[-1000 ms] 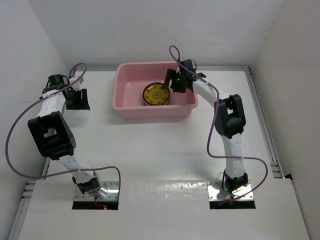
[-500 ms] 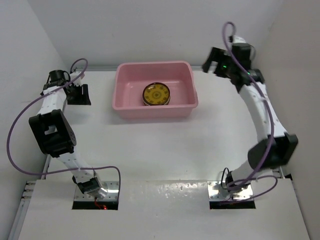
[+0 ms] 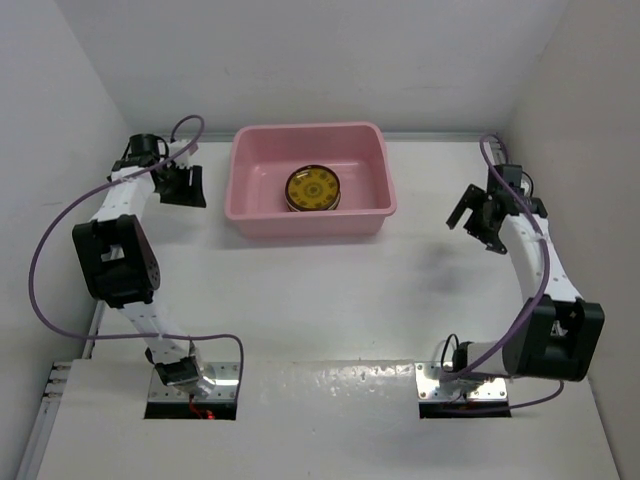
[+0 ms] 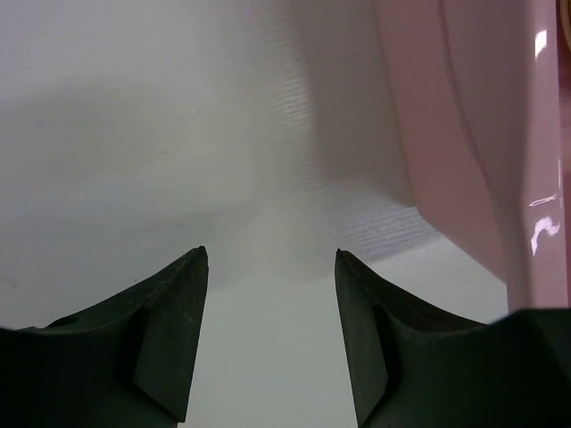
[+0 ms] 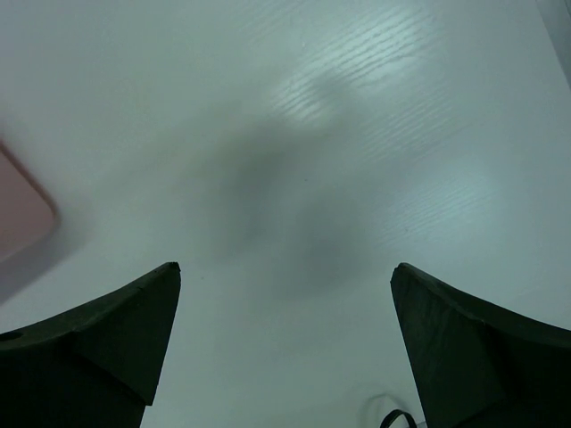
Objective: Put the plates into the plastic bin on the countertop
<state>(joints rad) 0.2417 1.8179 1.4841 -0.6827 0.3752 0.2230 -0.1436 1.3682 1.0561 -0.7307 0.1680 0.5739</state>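
Inside pink plastic bin point(image 3: 312, 224), yellow-brown patterned plate point(image 3: 313, 188) lies flat (possibly stack, view too coarse). Left gripper point(image 4: 269, 257) half open, empty, just beside bin wall; right gripper point(image 5: 285, 269) wide open, empty, over countertop point(image 3: 320, 300). Risk: left swing nudges bin.
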